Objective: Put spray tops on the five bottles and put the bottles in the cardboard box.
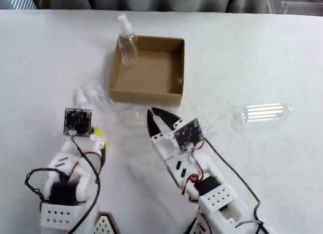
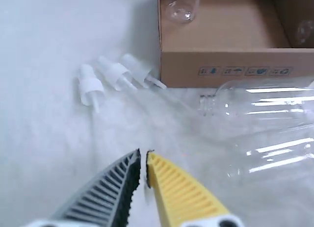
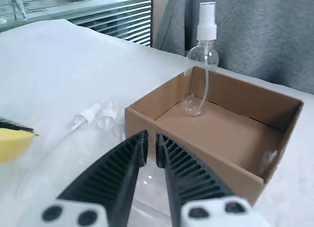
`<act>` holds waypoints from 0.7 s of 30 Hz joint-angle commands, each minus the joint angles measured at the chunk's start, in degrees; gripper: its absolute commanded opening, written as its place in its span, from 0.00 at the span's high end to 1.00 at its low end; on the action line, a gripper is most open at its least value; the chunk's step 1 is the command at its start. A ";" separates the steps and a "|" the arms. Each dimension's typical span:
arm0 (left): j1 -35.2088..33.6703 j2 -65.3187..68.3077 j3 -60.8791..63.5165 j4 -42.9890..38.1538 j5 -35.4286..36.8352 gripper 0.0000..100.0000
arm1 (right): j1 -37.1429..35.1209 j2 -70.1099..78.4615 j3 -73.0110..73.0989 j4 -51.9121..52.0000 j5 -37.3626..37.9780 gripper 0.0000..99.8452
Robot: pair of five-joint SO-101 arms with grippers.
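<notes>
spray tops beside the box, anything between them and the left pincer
Nothing visible does. Bare table lies between the left pincer and the three loose spray tops. The uncapped bottles lie off to one side, by the cardboard box.

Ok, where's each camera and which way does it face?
High view: fixed overhead, looking down on the cardboard box; left arm and right arm show.
Left wrist view: on the left arm, facing the box front, spray tops, lying bottles; left gripper shows.
Right wrist view: on the right arm, facing across the box to the capped bottle; right gripper shows.
Both wrist views share the box and spray tops.
</notes>
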 commanded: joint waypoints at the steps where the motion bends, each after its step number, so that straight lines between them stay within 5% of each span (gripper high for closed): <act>1: -0.92 -8.92 4.40 0.18 -0.53 0.97 | 5.76 -0.57 -4.57 3.65 0.70 0.98; 9: -1.01 -10.42 7.12 0.26 -0.88 0.97 | 14.37 -0.40 -10.99 9.01 0.35 0.98; 15: -0.92 -10.15 7.12 2.81 -12.66 0.97 | 16.66 4.70 -18.46 9.89 0.62 0.98; 21: -1.01 -10.15 7.12 3.16 -13.63 0.97 | 18.15 19.38 -34.20 21.05 0.70 0.98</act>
